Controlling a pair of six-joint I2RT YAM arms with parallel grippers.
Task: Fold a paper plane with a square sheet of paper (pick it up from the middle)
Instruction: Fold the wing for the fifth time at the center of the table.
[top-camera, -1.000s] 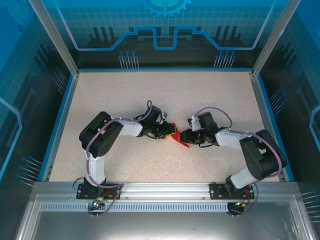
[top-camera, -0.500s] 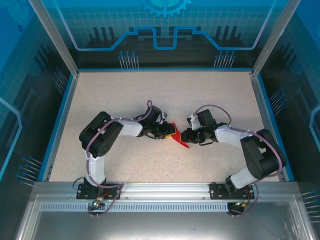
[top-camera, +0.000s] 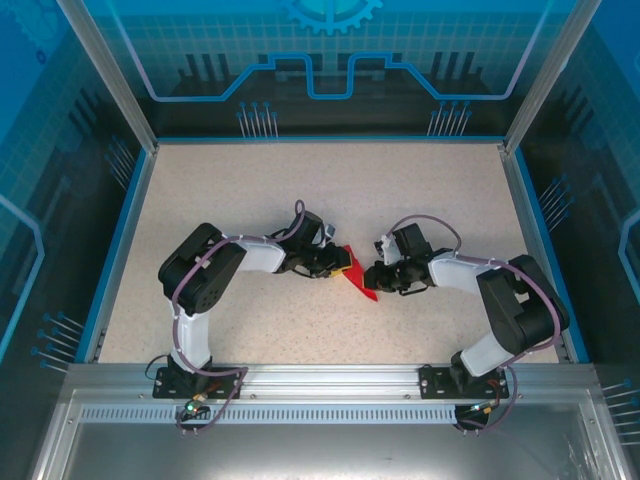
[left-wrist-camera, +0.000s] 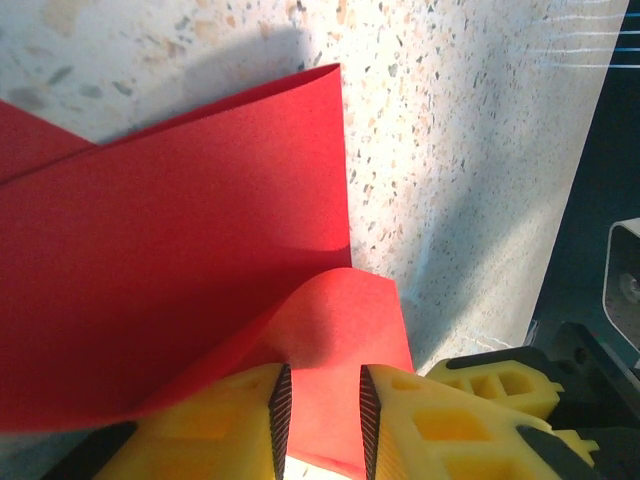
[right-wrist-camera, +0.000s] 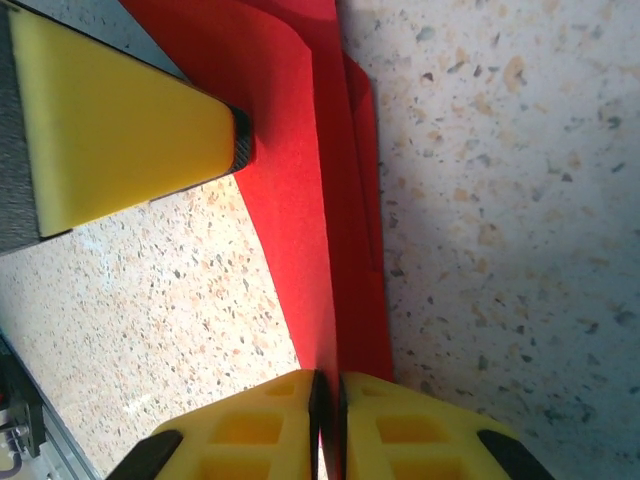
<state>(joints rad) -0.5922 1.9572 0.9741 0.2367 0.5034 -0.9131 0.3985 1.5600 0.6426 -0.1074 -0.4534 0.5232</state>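
Right wrist view, nearest first: right fingers (right-wrist-camera: 305, 400) pressed together on the stacked edge of the square sheet of paper (right-wrist-camera: 300, 150), already creased into several layers and lying on the speckled surface (right-wrist-camera: 520, 200). Left wrist view next: left fingers (left-wrist-camera: 278, 410) slightly apart at a lifted, curling flap, with red filling the narrow gap between the pads; beyond, flat folded layers running out to a sharp corner. Seen from above, sits mid-surface between the two arms. Looks thin, light and limp (bows under its own weight where raised), so probably slides easily and creases or tears if tugged. Best taken at a folded edge, stiffer for its doubled layers; safest held from both sides gently, never pulled apart.
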